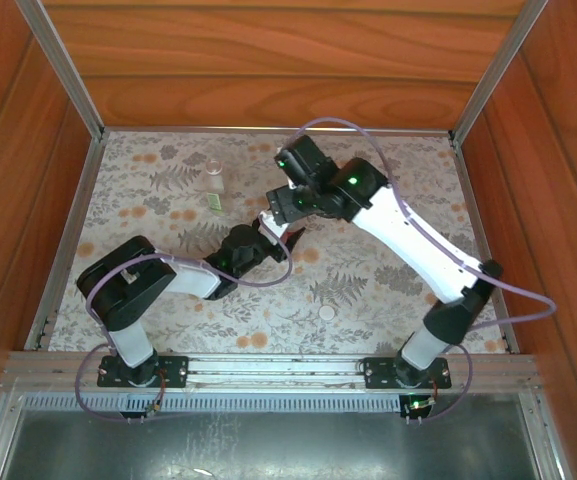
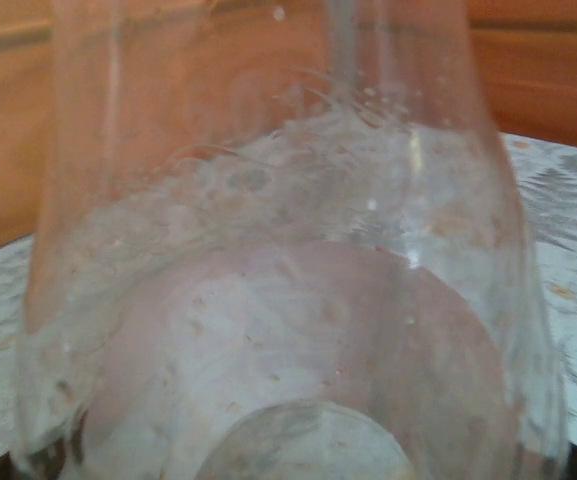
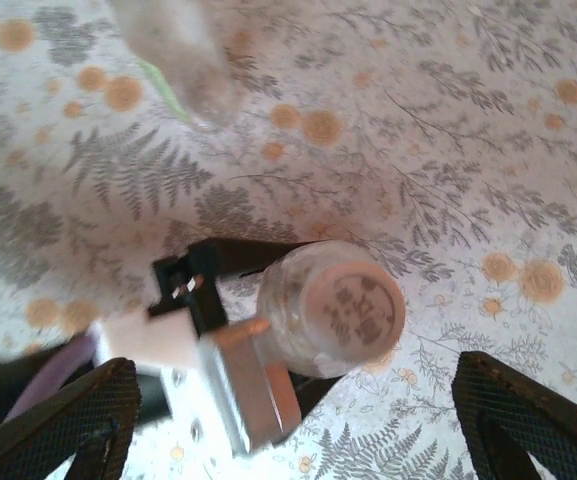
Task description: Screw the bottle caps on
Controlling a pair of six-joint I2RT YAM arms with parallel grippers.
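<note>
The left gripper (image 1: 266, 236) gripped a bottle (image 3: 293, 335) mid-table (image 1: 368, 330), its cap (image 3: 353, 305) seemingly seated, the right gripper (image 3: 293, 365) open above; next would likely come the loose cap (image 1: 327, 313) by the near edge.

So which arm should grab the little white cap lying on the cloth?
Right. The right gripper is open and empty, and the loose cap lies nearer its base. The left gripper is busy clamping a bottle.

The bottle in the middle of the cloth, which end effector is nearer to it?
Left. The left end effector grips the bottle by its body; the right end effector hangs above its top, fingers open on either side, not touching.
</note>
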